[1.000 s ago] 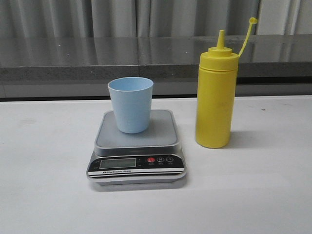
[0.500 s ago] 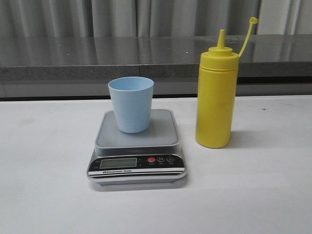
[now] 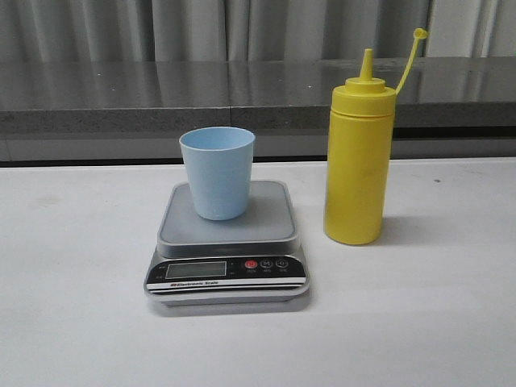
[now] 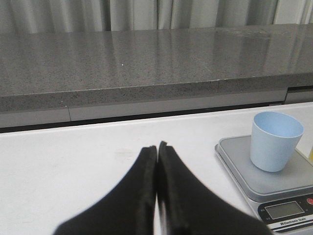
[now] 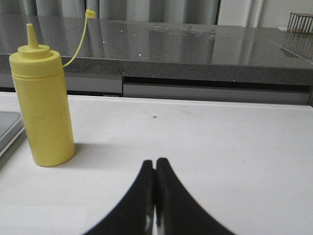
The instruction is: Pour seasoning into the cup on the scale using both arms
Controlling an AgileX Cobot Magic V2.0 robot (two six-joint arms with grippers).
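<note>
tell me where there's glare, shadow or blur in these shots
Front view: sharp, soft shadow right of the bottle, sheen on the grey ledge. Left wrist view: shut left gripper blurred, cup crisp. Right wrist view: right gripper soft, specular flecks on the ledge.

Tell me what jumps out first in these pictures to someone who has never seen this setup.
The tall yellow bottle grabs the eye first, standing upright on the white table just right of the scale, its cap strap sticking up. Next comes the light blue cup, upright on the scale's platform. In the wrist views, the left gripper and right gripper are both shut and holding nothing.
</note>
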